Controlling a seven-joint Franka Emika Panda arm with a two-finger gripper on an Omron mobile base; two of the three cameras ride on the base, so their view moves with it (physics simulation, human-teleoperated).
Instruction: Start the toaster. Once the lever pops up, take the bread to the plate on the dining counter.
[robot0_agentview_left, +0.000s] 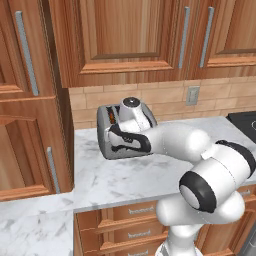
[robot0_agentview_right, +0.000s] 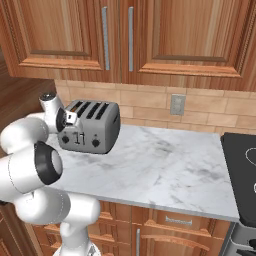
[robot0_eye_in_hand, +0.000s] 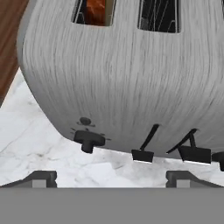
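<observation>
Reaching over the marble worktop (robot0_agentview_right: 165, 165), the white arm (robot0_agentview_left: 175, 142) brings its hand up against the front of the toaster (robot0_agentview_right: 90, 127), which stands toward the back of the slab near the brick backsplash (robot0_agentview_right: 150, 107). In the right base view the toaster sits at about 10 o'clock in the picture, its 4 slots facing up and its 2 black knobs and 2 small levers on the near face; the hand is at its left end, at 9 o'clock from the box.

In the hand view the gripper (robot0_eye_in_hand: 111, 177) hangs just in front of the toaster's face with its jaws spread wide, nothing between them. One dark fingertip (robot0_eye_in_hand: 41, 178) shows at 7 o'clock and the other at 5 o'clock. Between and just above them, a lever (robot0_eye_in_hand: 142, 155) juts from its slanted slot, and a second lever (robot0_eye_in_hand: 194, 154) sits further toward 4 o'clock. A round knob (robot0_eye_in_hand: 89, 140) stands at 9 o'clock from the first lever. Neither fingertip clearly touches a lever.

The bread (robot0_eye_in_hand: 95, 11) sits in a slot at the top of the toaster, at 11 o'clock in the hand view, seen as an orange-brown patch down inside the opening. The neighbouring slot at 1 o'clock looks dark, showing wire guides.

Wooden wall cabinets (robot0_agentview_right: 130, 35) hang above, and an outlet (robot0_agentview_right: 177, 104) is set in the backsplash at 3 o'clock from the toaster. A black cooktop (robot0_agentview_right: 240, 165) lies at the right edge of the worktop.
</observation>
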